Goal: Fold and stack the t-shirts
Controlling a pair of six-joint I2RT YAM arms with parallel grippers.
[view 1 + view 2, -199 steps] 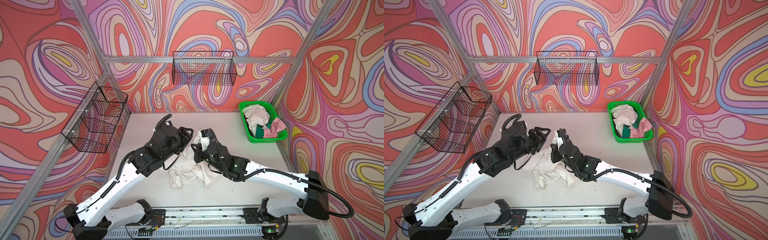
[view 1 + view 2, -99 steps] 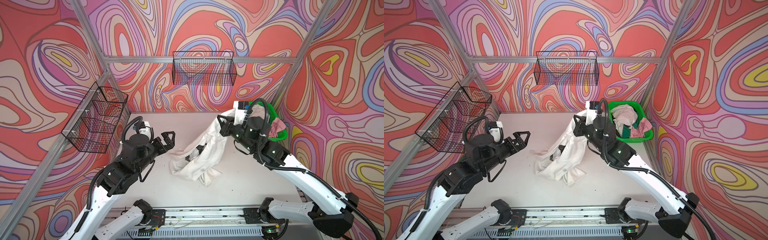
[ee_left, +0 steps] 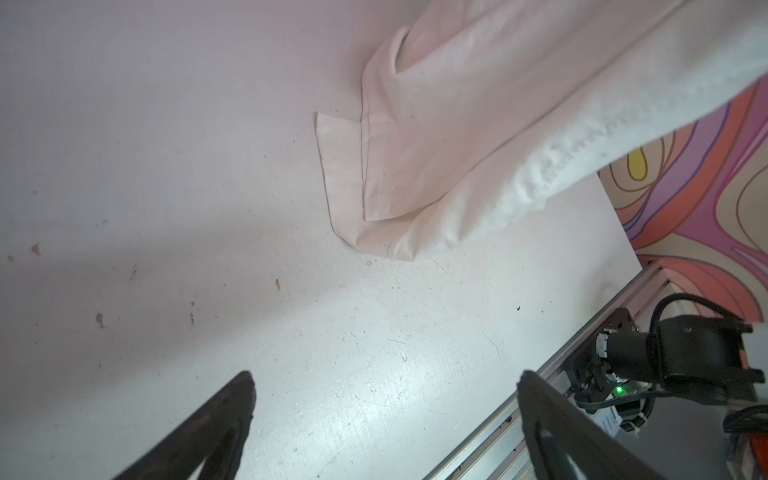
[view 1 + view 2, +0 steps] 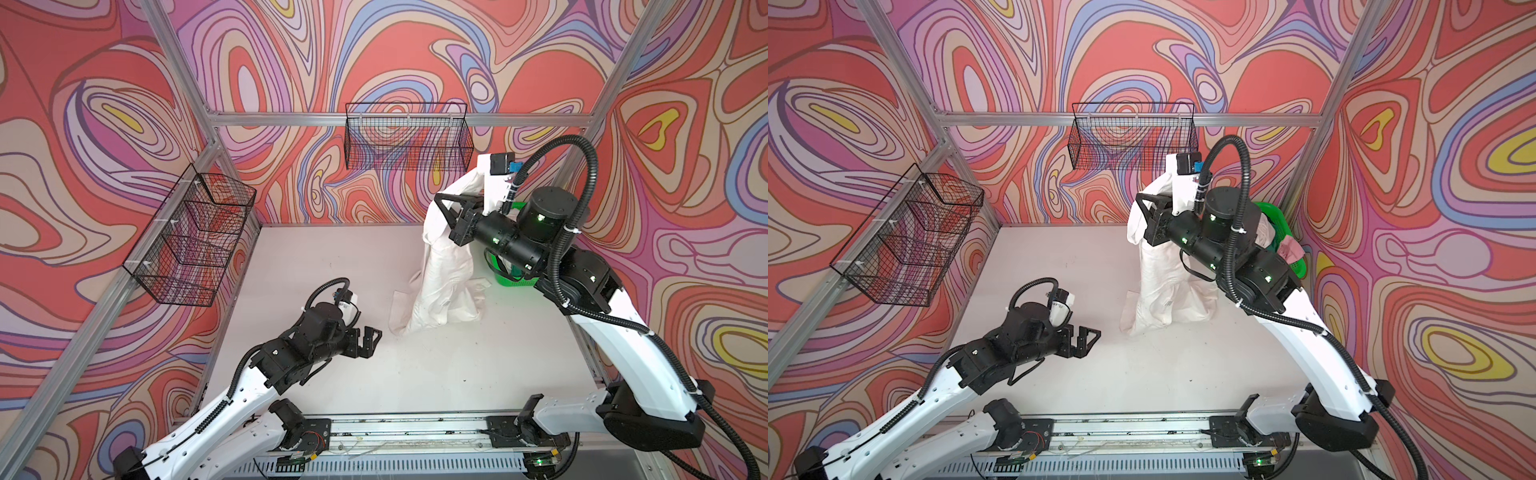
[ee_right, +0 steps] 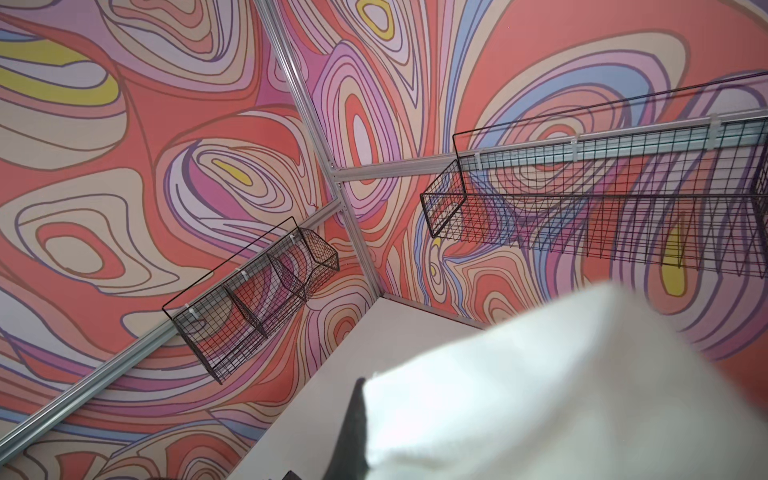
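Observation:
A large white t-shirt (image 4: pixel 440 282) (image 4: pixel 1163 282) hangs from my right gripper (image 4: pixel 442 203) (image 4: pixel 1142 201), which is shut on its top, raised high at the back right. The shirt's lower end rests crumpled on the table. In the right wrist view the white cloth (image 5: pixel 561 374) covers all but one dark finger (image 5: pixel 355 424). My left gripper (image 4: pixel 368 340) (image 4: pixel 1088 340) (image 3: pixel 384 378) is open and empty, low over the table, just left of the shirt's hem (image 3: pixel 374 199). More t-shirts, one pale pink (image 4: pixel 1291 249), lie in the green basket (image 4: pixel 1273 216).
The green basket (image 4: pixel 511 282) stands at the right wall, mostly behind the right arm. Black wire baskets hang on the back wall (image 4: pixel 407 141) and the left wall (image 4: pixel 191 237). The front rail (image 4: pixel 395 432) borders the table.
The left gripper opened wide and drew back low to the front left. The right gripper carried the shirt up and toward the back right.

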